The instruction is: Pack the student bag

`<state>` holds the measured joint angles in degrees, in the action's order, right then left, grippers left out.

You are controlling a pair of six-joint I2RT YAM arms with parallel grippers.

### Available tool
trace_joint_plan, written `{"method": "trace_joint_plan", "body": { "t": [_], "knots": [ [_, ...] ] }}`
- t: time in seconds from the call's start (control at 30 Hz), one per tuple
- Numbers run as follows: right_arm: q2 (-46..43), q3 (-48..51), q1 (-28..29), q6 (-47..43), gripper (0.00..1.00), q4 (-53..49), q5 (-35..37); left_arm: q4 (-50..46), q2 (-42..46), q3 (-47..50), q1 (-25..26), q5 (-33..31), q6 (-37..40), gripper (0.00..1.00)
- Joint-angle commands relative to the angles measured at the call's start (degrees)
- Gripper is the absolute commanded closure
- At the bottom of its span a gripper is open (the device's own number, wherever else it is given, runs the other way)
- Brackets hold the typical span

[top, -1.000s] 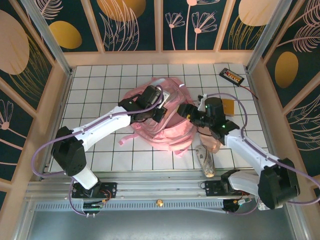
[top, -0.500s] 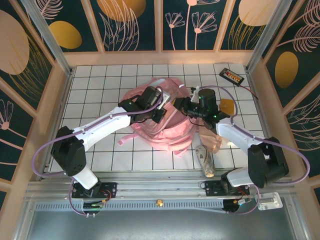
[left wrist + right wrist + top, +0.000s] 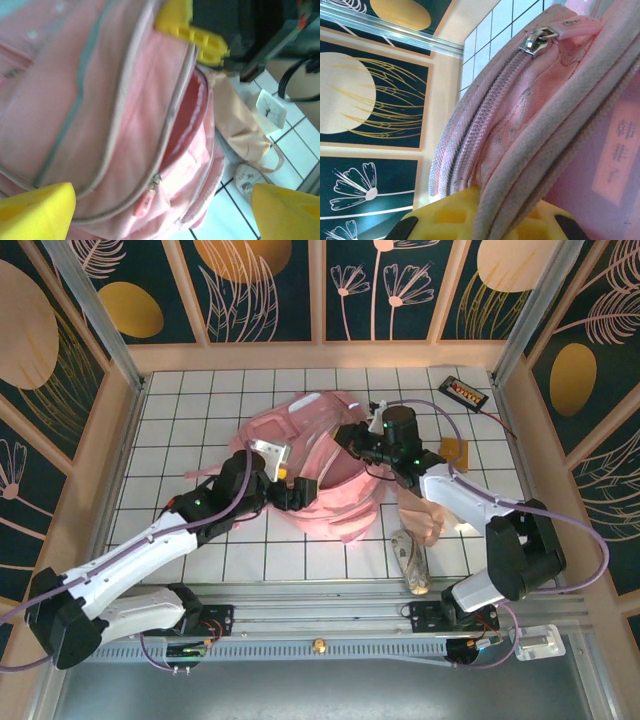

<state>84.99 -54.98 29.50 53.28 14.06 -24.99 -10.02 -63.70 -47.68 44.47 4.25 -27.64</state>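
Change of hold at the student bag (image 3: 330, 490): the pink backpack lies in the middle of the tiled tabletop (image 3: 200, 410). The right arm (image 3: 455, 490) has reached in over it. Its jaws, apart a second ago, are now clamped on the rim of the main opening. The piped edge is pinched between the yellow pads, close to the zip pull (image 3: 540, 37).

The left arm (image 3: 165, 535), which had been gripping the bag from the other side, has let go in the same second. Its jaws stand wide apart, and it has drawn back toward the near left. From there it looks down on the gaping zip and the darker pink lining (image 3: 187, 120).

(A beige pouch (image 3: 425, 520) and a rolled bundle (image 3: 412, 565), presumably waiting to go in, lie just to the bag's right.)

The swap appears to leave one arm holding the mouth open and the other free to fetch. Packing proper looks about to begin. Whether anything is already inside cannot be told.
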Motion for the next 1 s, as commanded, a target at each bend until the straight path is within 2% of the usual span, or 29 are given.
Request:
{"method": "trace_joint_plan", "body": {
  "t": [0.0,0.13,0.47,0.97],
  "knots": [
    [0.51,-4.57,1.24,-0.89,1.00,4.13,1.00,3.85,-2.33,4.56,-0.26,7.39,-10.04,0.22],
    [0.73,-4.61,1.51,-0.78,1.00,4.22,1.04,8.49,-3.82,8.00,-0.27,12.68,-14.45,0.32],
    [-0.70,-3.75,1.53,-0.85,1.00,3.75,1.09,6.66,-8.57,6.51,-0.82,9.47,-13.31,0.34],
    [0.14,-3.22,1.53,0.03,1.00,5.05,0.21,10.49,-14.15,2.88,-3.96,11.49,-11.67,0.40]
  ]
}}
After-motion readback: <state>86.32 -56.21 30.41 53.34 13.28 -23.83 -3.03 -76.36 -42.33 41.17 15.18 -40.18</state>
